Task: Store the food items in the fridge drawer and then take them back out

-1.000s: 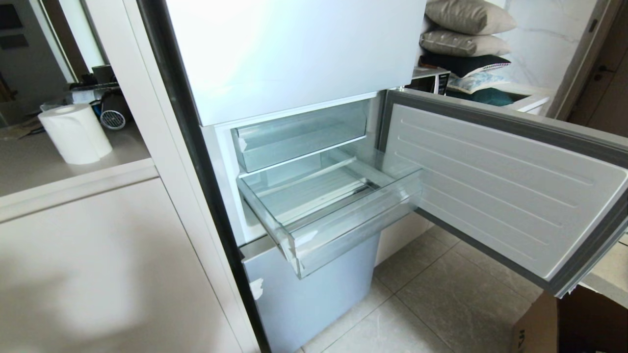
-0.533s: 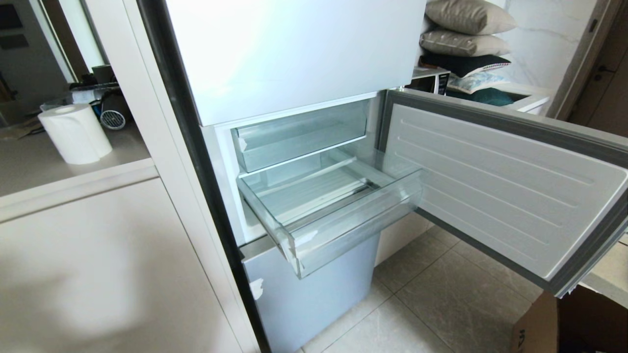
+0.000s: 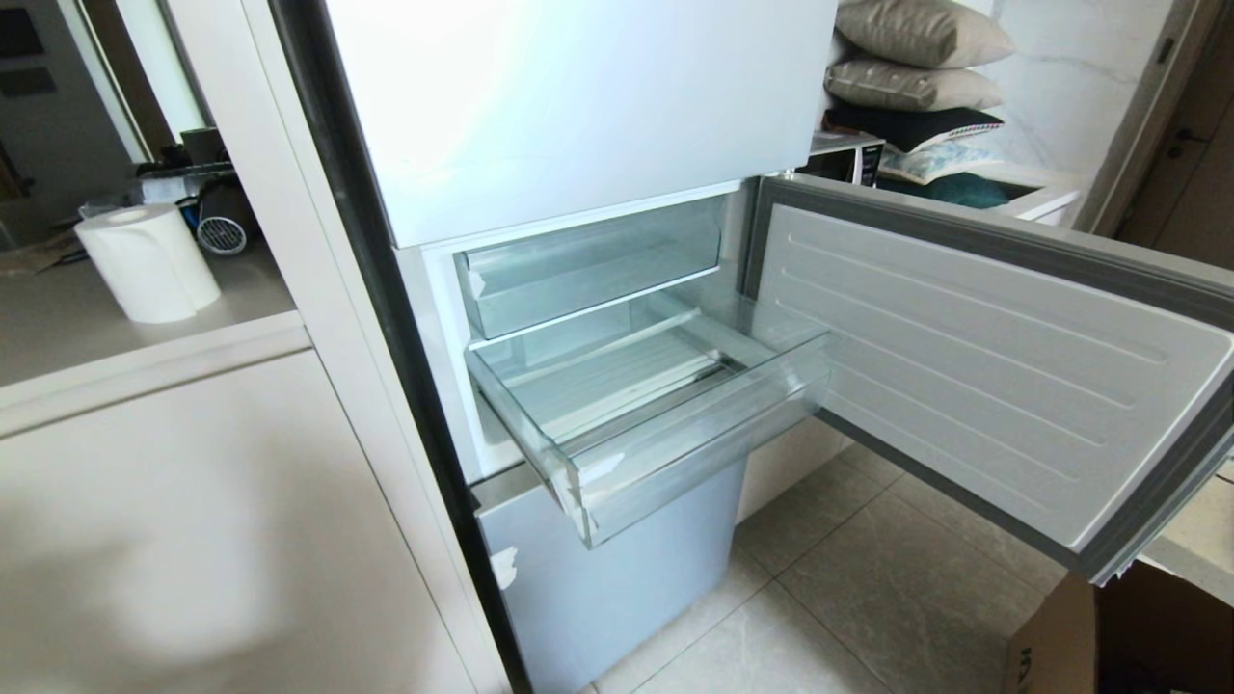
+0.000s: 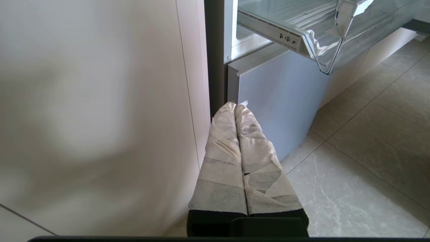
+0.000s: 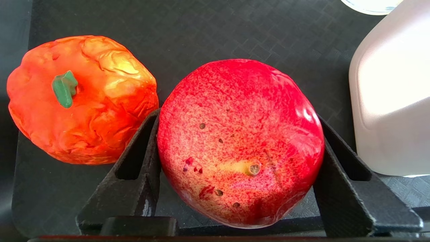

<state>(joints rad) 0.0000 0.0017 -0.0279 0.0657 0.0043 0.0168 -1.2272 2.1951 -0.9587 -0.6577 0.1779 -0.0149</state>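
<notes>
The right wrist view shows a glossy red fruit (image 5: 240,141) resting on a black mat (image 5: 201,33). My right gripper (image 5: 238,116) is shut on it, one black finger pressed against each side. An orange-red fruit (image 5: 82,101) with a green stem lies right beside it, touching one finger. The fridge drawer (image 3: 675,453), clear plastic with a ribbed floor, stands pulled out and holds nothing; its corner also shows in the left wrist view (image 4: 322,50). My left gripper (image 4: 235,106) is shut, parked low beside the fridge's lower front. Neither arm appears in the head view.
The fridge door (image 3: 983,366) swings wide open to the right of the drawer. A second clear drawer (image 3: 588,265) sits pushed in above it. A white jug (image 5: 393,101) stands close beside the red fruit. A cardboard box (image 3: 1109,636) sits on the tiled floor.
</notes>
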